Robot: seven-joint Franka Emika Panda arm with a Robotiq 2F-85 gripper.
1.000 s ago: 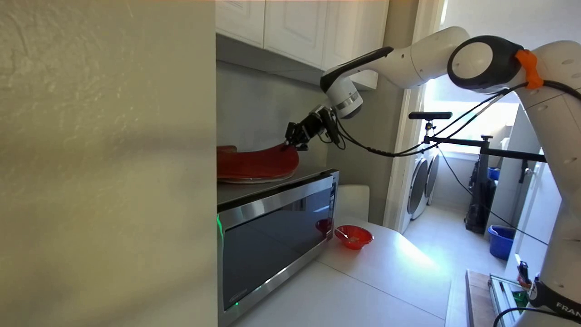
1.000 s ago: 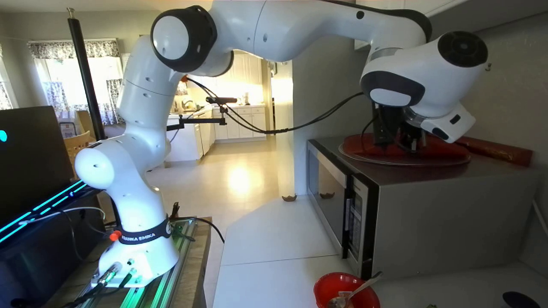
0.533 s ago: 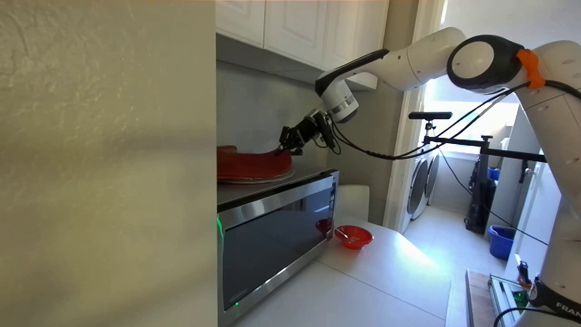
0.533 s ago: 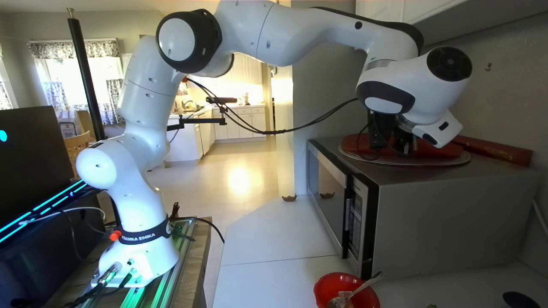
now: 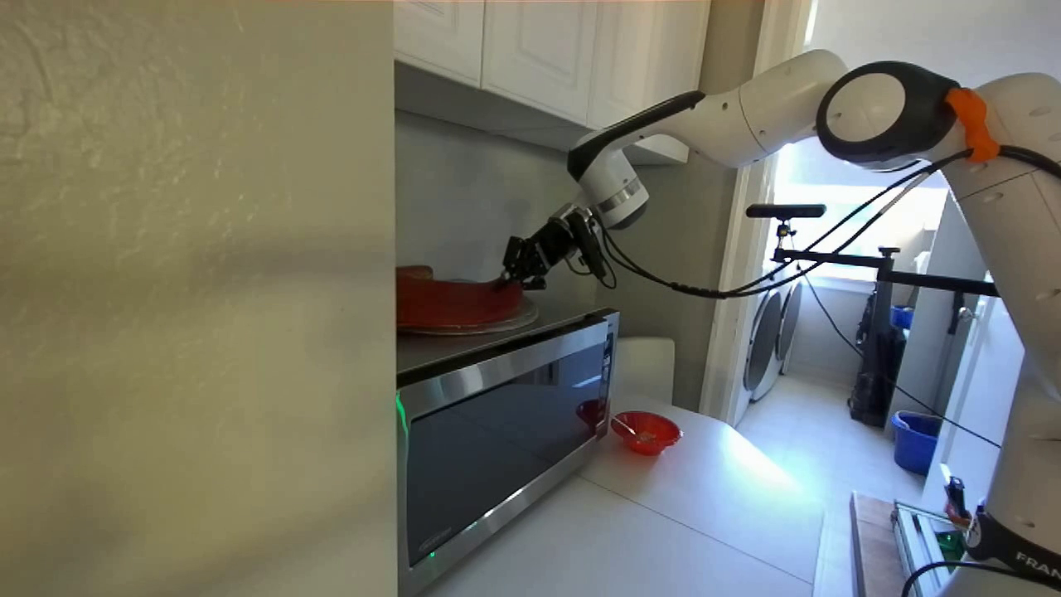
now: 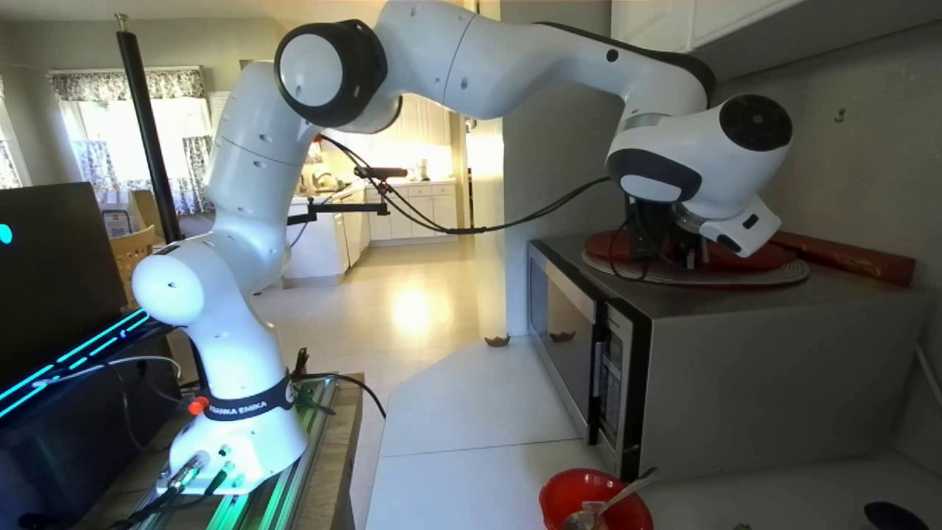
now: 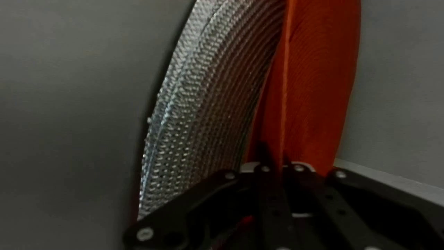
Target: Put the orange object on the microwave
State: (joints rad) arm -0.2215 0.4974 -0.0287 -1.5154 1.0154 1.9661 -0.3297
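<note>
The orange object [image 7: 322,76], a thin flexible round sheet, lies over the top of the microwave [image 6: 765,390]. My gripper [image 7: 279,167] is shut on its rim, and the pinched edge rises between the fingers in the wrist view. In an exterior view the gripper [image 5: 507,283] sits at the sheet's right end, tilted downward. Underneath, a silvery woven disc [image 7: 180,139] pokes out from below the orange object. A wall hides the far part of the sheet in an exterior view, and in an exterior view the wrist covers the fingertips.
A long red package [image 6: 846,258] lies behind the disc on the microwave top. On the white counter [image 6: 471,419] a red bowl [image 5: 646,433] with a spoon stands beside the microwave. White cabinets [image 5: 539,58] hang overhead, and a wall [image 5: 199,298] rises at the microwave's far end.
The gripper has shifted left and a little lower in an exterior view, still pinching the rim. The orange sheet's edge moved along with it, uncovering more of the woven disc.
</note>
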